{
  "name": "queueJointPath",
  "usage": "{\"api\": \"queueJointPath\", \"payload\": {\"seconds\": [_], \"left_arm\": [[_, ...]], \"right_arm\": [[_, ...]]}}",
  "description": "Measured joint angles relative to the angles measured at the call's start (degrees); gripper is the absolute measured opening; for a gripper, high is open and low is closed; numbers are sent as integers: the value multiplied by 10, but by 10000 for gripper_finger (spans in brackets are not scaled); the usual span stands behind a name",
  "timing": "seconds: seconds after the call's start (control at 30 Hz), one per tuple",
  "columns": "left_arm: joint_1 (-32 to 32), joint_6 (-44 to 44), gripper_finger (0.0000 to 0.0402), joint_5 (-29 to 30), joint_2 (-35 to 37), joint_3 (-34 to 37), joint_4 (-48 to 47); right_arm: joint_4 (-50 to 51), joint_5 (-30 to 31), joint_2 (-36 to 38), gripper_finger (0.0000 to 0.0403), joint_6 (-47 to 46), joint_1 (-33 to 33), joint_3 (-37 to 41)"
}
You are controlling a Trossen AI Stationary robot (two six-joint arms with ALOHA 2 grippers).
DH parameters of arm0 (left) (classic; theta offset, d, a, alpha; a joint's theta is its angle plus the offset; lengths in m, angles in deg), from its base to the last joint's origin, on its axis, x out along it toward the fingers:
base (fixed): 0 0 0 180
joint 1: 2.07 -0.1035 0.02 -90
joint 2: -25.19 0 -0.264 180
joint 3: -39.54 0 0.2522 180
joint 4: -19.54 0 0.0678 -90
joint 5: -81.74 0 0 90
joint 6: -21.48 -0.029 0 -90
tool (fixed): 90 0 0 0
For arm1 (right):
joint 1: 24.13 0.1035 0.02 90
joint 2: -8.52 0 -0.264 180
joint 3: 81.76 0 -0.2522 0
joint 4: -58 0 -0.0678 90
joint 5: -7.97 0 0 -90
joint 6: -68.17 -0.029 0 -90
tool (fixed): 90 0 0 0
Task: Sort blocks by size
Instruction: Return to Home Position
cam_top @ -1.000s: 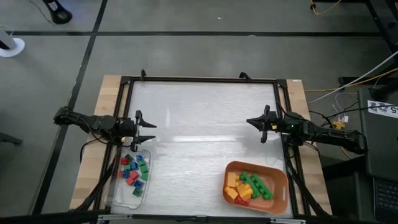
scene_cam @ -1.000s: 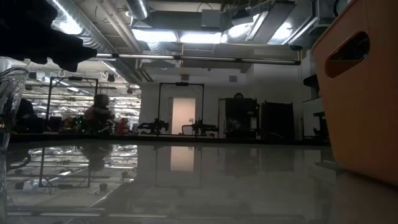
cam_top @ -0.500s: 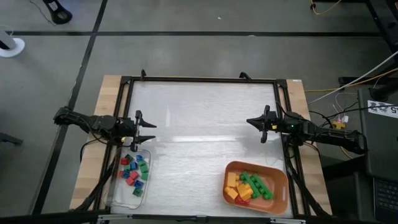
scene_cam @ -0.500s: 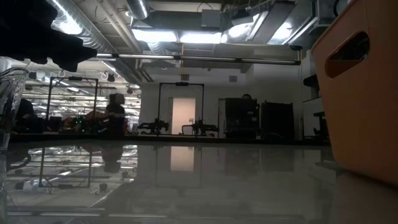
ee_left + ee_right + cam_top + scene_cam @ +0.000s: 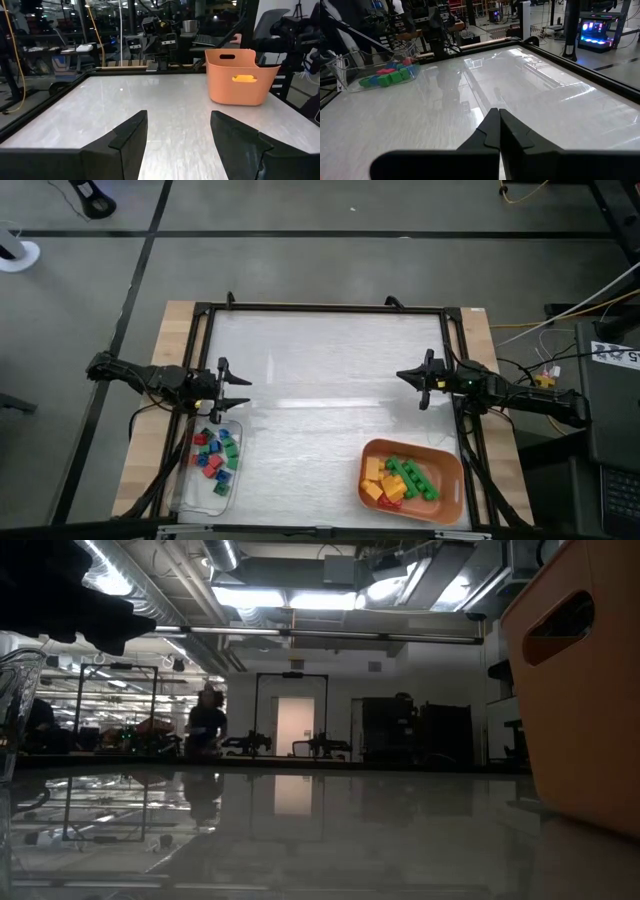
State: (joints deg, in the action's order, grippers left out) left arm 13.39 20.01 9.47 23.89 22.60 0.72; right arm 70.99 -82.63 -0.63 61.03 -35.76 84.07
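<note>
Studded plastic blocks [image 5: 408, 478] in clear bin [image 5: 200, 502], rounded orange tub [image 5: 452, 492].

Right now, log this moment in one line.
left gripper open, near clear bin | right gripper shut, right side | small blocks in clear bin | larger blocks in orange bin

Grey concrete floor [image 5: 300, 275] crossed by dark lines [image 5: 300, 232], loose cables [image 5: 525, 327] trailing off the right side of the wood-edged table [image 5: 178, 320]. Beyond the table's far edge is an open workshop: exposed ducts and pipes under the ceiling [image 5: 190, 580], bright strip lights [image 5: 300, 598], a lit pale doorway [image 5: 293, 725] in a dark frame, dark cabinets [image 5: 400, 730] to its right. One person [image 5: 207, 718] stands left of the doorway, dimly mirrored in the glossy table surface.
</note>
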Motion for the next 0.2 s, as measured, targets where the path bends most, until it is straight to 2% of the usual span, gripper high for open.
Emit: {"api": "queueJointPath", "payload": {"seconds": [0.2], "left_arm": [[0,0,205,0,0,0,0]], "right_arm": [[0,0,0,1,0,0,0]]}}
